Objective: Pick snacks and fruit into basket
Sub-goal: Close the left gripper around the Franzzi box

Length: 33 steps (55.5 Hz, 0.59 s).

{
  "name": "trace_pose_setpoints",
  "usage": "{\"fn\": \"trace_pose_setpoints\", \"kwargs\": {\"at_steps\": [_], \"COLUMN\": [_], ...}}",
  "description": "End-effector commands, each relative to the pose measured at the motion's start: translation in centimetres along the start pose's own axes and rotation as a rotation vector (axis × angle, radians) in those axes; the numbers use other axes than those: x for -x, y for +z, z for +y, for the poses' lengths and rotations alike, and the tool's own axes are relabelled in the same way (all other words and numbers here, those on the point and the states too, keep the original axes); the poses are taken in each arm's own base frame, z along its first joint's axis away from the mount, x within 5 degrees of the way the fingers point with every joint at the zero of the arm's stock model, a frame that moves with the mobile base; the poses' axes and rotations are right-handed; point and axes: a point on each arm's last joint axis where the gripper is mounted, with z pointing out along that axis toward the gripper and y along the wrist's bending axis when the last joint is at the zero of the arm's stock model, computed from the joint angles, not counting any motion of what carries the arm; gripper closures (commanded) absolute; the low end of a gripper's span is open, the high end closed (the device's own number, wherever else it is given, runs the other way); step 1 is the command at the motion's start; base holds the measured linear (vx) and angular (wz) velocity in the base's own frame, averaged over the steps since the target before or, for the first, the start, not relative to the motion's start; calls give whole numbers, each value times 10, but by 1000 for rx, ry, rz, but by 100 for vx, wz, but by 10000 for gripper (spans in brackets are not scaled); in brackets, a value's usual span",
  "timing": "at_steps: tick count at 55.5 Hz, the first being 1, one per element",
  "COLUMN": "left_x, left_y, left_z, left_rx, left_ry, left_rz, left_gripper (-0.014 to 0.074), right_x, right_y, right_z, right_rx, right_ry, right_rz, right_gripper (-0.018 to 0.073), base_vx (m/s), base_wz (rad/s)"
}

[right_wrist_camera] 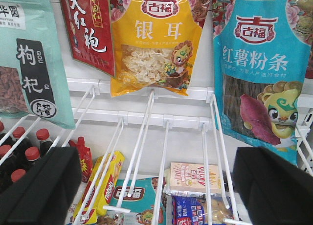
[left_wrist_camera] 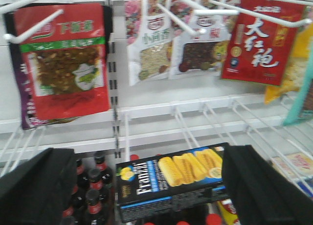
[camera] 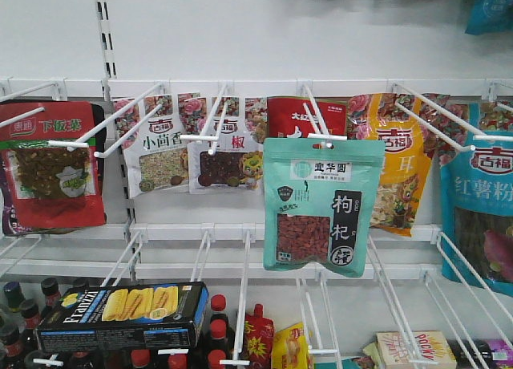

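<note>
In the left wrist view, the left tool (left_wrist_camera: 149, 154) is seen with its two black fingers (left_wrist_camera: 39, 186) spread wide apart and nothing clamped between them. Just beyond it, framed by that gap, the black Franzzi cookie box (left_wrist_camera: 171, 178) is laid flat across the lower row of white wire pegs (camera: 244, 297). Its blue edge is turned near, and dark bottles (left_wrist_camera: 90, 191) with red caps are standing beneath it. In the front view the same box (camera: 120, 314) is found at the lower left.

The right tool (right_wrist_camera: 156, 154) is likewise held open, its fingers (right_wrist_camera: 274, 186) well apart and empty, in front of bare pegs. Below and beyond these, a Pocky box (right_wrist_camera: 195, 178) is lying among other packets.

Farther back, on the upper row, the mint-green pouch (camera: 323, 204) is hung at the near end of its peg, ahead of its neighbours and near the middle of the display. Red berries are shown in its window. A red packet (camera: 300, 116) with white characters is hung behind it. The yellow-orange pouch (camera: 401, 176) is placed to its right and a blue pouch (camera: 485, 216) at the far right. To its left two small white pouches (camera: 160, 156) are hung, and the red pouch (camera: 52, 172) with brown contents is at the far left. Everything is backed by the white panel (camera: 240, 32).
</note>
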Motion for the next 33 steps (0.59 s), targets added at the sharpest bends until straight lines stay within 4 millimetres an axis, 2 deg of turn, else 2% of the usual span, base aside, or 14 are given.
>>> {"fn": "trace_pose_setpoints", "kwargs": {"at_steps": [1, 10, 17, 24, 33], "left_x": [15, 6, -4, -21, -65], "left_y": [-3, 11, 29, 48, 70], "left_z": [-12, -38, -52, -62, -72], "left_rx": [-99, -261, -307, -343, -323], "left_ry": [-20, -41, -45, -189, -514], "left_rz": [-95, 18, 130, 223, 309], "left_gripper": [-127, -120, -117, -117, -113], "right_x": [18, 18, 18, 18, 18], "right_y": [-6, -6, -6, -6, -6], "right_z": [-2, -2, -2, -2, -2], "right_rx": [-18, -18, -18, -18, -18], "right_ry": [-17, -17, -17, -17, -17], "right_rz": [-118, -118, -118, -118, -119], "right_gripper": [-88, 18, 90, 155, 224], "base_vx": [0, 0, 0, 0, 0], "base_wz": [0, 0, 0, 0, 0]}}
